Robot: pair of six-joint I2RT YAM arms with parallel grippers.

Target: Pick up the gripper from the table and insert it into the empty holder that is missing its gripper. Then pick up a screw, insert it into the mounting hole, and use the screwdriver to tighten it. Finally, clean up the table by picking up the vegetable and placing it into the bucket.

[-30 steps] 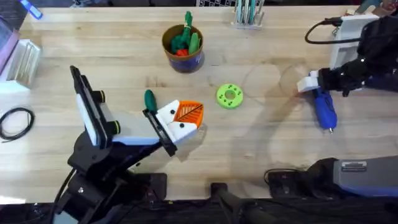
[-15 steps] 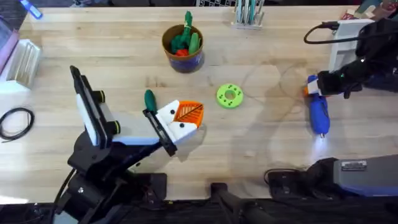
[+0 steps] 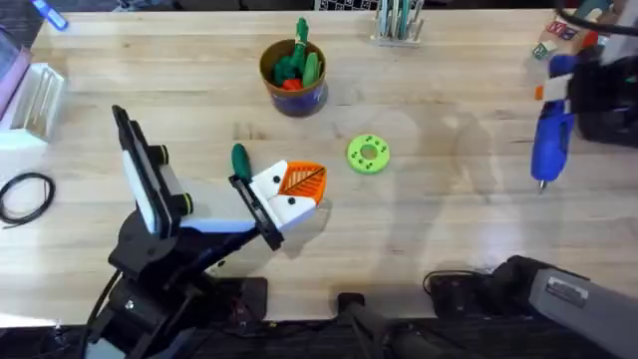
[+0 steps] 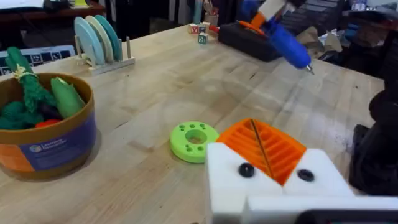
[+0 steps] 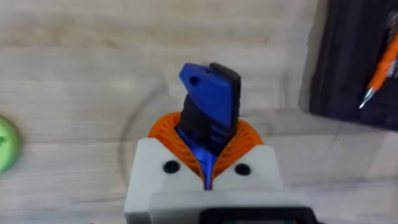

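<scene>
We observe a pale wooden butcher-block worktop [image 3: 419, 229] with visible plank seams. At the near edge, left of centre, the left tool [image 3: 291, 191] rests low over the worktop; its white mounts carry orange ribbed fingers drawn together with nothing between them. Just beside it, toward the left, lies the dark-green vegetable [image 3: 239, 159]. A coiled black cable [image 3: 26, 194] lies near the left edge.

Near the middle of the worktop we note a flat light-green disc [image 3: 368, 154] with holes, apart from the left tool. Toward the far edge stands the bucket [image 3: 293, 73], blue-purple outside with a yellow-brown rim, already holding green and red toy items.

At the right edge, the right tool [image 5: 208, 163] is raised above the worktop and clamped on the screwdriver [image 3: 550, 142], whose blue handle sits between the orange pads [image 5: 166, 132] with the metal tip pointing toward the near edge.

At the far edge we see a rack of plates [image 3: 398, 20]. In the left wrist view, a rack of plates [image 4: 99, 38] and a black tray [image 4: 252, 38] stand on the worktop, with dim room clutter behind.
</scene>
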